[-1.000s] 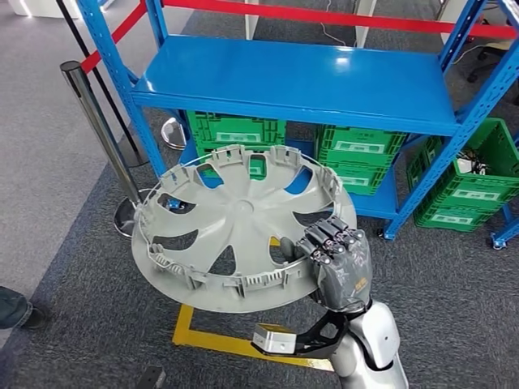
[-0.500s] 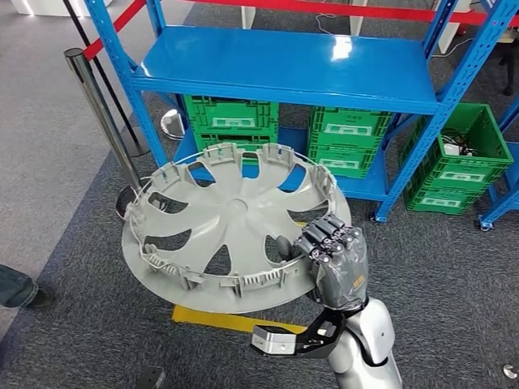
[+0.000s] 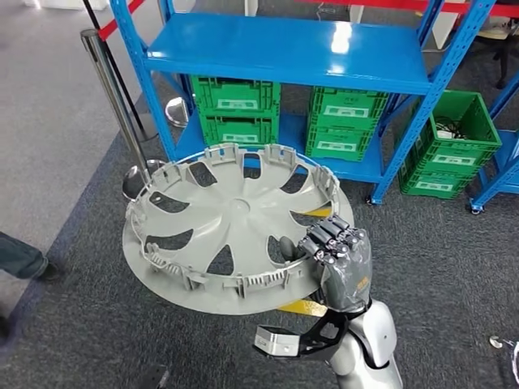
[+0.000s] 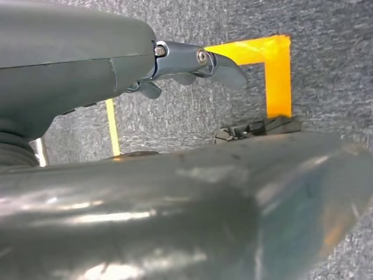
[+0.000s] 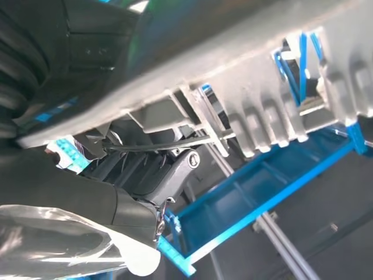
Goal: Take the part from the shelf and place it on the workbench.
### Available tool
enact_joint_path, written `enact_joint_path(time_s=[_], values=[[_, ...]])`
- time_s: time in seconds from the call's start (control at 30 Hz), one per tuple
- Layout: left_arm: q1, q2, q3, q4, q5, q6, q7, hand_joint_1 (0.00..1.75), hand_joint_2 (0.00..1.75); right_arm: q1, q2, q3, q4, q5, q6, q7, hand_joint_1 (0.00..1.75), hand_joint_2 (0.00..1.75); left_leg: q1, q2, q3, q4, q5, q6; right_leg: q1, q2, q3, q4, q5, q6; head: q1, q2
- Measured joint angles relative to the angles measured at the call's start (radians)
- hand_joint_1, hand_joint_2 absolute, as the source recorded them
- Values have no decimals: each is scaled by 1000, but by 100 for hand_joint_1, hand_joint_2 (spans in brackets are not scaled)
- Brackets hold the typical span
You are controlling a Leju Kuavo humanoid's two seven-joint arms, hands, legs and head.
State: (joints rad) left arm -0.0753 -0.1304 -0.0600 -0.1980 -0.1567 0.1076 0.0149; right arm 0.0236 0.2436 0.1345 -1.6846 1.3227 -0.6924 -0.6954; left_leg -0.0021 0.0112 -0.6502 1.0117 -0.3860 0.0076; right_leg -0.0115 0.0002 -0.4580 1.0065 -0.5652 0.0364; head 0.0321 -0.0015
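1. Shelf [image 3: 288, 61]: I am looking down at a blue steel rack whose broad upper deck is lying bare, with blue uprights at its corners.
2. Part [image 3: 235, 223]: I am seeing a grey plastic wheel cover, inner side up, with spoke cut-outs and clip tabs round its rim. It is hanging in the air in front of the shelf, off the deck, roughly level and slightly tilted. In the right wrist view its ribbed rim [image 5: 264, 116] is running across the frame.
3. Crates [image 3: 235, 109]: I am noting green plastic crates sitting on the lower shelf level, and two more green crates stacked on the floor to the right of the rack.
4. Floor: I am viewing grey carpet [image 3: 440, 267] with yellow tape [image 3: 304, 308] showing under the part's near edge. A chrome barrier post [image 3: 113, 97] is standing left of the rack. A shoe [image 3: 19, 259] of a person is showing at the left edge.
5. Right hand [image 3: 335, 259]: I am seeing it grasping the part at the near right rim, fingers curled over the top edge.
6. Left hand [image 4: 196, 61]: I am seeing a finger over the carpet; I cannot tell whether it is released or clenched.
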Motion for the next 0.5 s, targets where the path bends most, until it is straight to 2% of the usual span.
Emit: enact_joint_path(time_s=[0.03,0.07,0.1,0.13,0.17,0.23,0.27,0.3,0.33,0.37,0.4,0.47,0.5], values=[[0,0,0,0,0,0,0,0,0,0,0,0,-1,0,0,0,175,175,0,0,-5,0,10,-5,2,0,7,-22,-8,-7,1,0],[2,0,0,0,0,0,0,0,0,1,0,0,-2,0,0,0,175,175,1,-1,-9,-1,18,-10,2,-1,-5,-21,-2,-16,1,0],[4,1,0,1,0,0,0,0,0,1,0,0,-2,-1,0,0,175,175,3,-2,-14,2,8,-16,2,-2,-17,-21,7,-25,1,0],[7,1,0,1,0,0,0,0,0,1,0,0,-2,-1,0,0,175,175,5,-3,-21,19,-22,-23,1,-4,-28,-21,20,-34,-1,0],[9,1,0,1,0,0,0,0,0,1,0,0,-2,0,0,0,175,175,6,-3,-30,55,-71,-29,-1,-5,-40,-20,33,-40,-2,0],[11,1,-1,1,0,0,1,0,0,2,1,0,-2,0,0,0,175,175,8,-4,-49,178,-181,-37,0,-6,-64,-18,60,-47,-5,0],[11,1,-1,1,0,0,1,0,0,2,1,0,-2,0,0,0,175,175,8,-4,-53,239,-208,-39,1,-7,-79,-16,72,-47,-5,0],[10,1,-1,1,0,0,1,0,0,3,1,0,-2,0,0,0,175,175,9,-4,-48,280,-211,-39,1,-7,-95,-12,83,-47,-5,0],[10,1,-1,1,0,0,1,0,0,3,1,0,-2,0,0,0,175,175,9,-4,-30,288,-193,-38,2,-8,-112,-8,93,-46,-5,0],[10,1,-1,1,0,0,1,0,0,3,1,0,-2,0,0,0,175,175,9,-5,5,257,-164,-36,2,-8,-128,-3,101,-44,-5,0],[10,1,-1,1,0,0,1,0,0,3,1,0,-2,0,0,0,175,175,9,-6,55,195,-142,-32,2,-8,-142,1,109,-41,-5,0],[7,1,-1,1,0,0,1,0,0,3,1,0,-3,0,0,0,175,175,6,-9,156,44,-140,-22,4,-7,-161,7,126,-31,-5,0],[6,1,-1,1,0,0,1,0,0,2,1,0,-3,0,0,0,175,175,4,-10,182,-2,-148,-18,5,-7,-165,7,135,-25,-4,0]])
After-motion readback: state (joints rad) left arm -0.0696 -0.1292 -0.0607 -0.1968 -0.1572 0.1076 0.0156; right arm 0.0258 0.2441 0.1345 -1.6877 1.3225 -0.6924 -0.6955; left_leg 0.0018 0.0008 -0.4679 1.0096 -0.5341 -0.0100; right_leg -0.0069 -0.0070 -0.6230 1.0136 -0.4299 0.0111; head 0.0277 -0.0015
